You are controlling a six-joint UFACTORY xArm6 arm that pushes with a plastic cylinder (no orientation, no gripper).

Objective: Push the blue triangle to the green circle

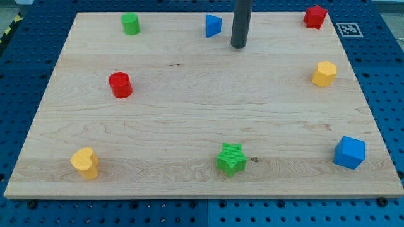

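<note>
The blue triangle (213, 25) lies near the board's top edge, a little right of centre-left. The green circle (130, 23) stands at the top left, well to the left of the triangle. My tip (238, 46) rests on the board just right of and slightly below the blue triangle, a small gap apart from it. The dark rod rises from the tip out of the view's top.
A red circle (120, 84) sits at mid left, a yellow heart (85, 162) at bottom left, a green star (231, 158) at bottom centre, a blue cube (349, 152) at bottom right, a yellow hexagon (324, 73) at right, a red block (314, 16) at top right. The wooden board (202, 113) lies on a blue pegboard.
</note>
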